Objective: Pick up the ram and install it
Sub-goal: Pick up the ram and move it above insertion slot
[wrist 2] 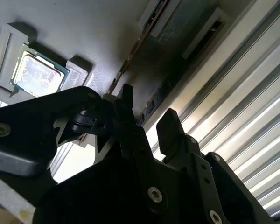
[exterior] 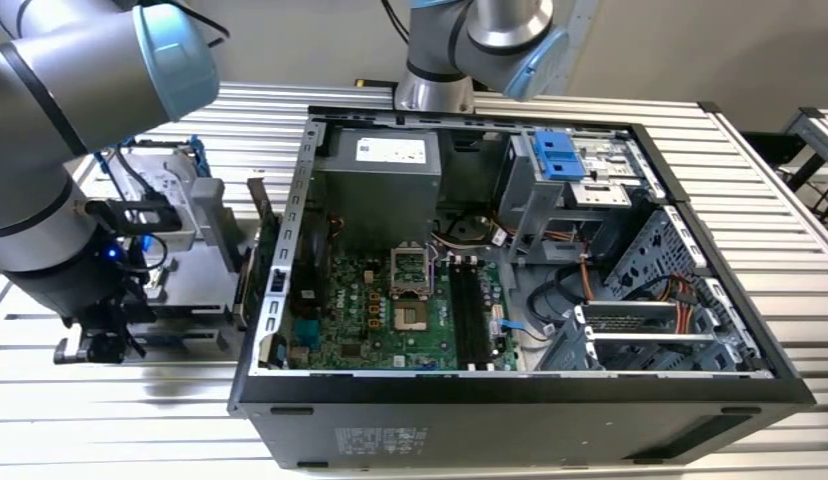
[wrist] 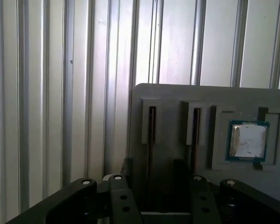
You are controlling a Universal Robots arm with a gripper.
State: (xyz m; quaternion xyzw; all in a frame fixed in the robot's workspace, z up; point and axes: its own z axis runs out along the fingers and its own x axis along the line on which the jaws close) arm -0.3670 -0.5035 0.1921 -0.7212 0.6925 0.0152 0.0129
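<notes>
Best to centre the released pincer (wrist: 153,165), spread either side of the ram (wrist: 151,126) in its tray (wrist: 177,95) slot, then clamp evenly, no twisting.

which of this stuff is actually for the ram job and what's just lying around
For the job: ram stick standing in the grey holder; gripper, jaws open near it; black memory slots in the computer case.
Just lying about: processor chip in the holder; power supply; blue drive bracket.
</notes>
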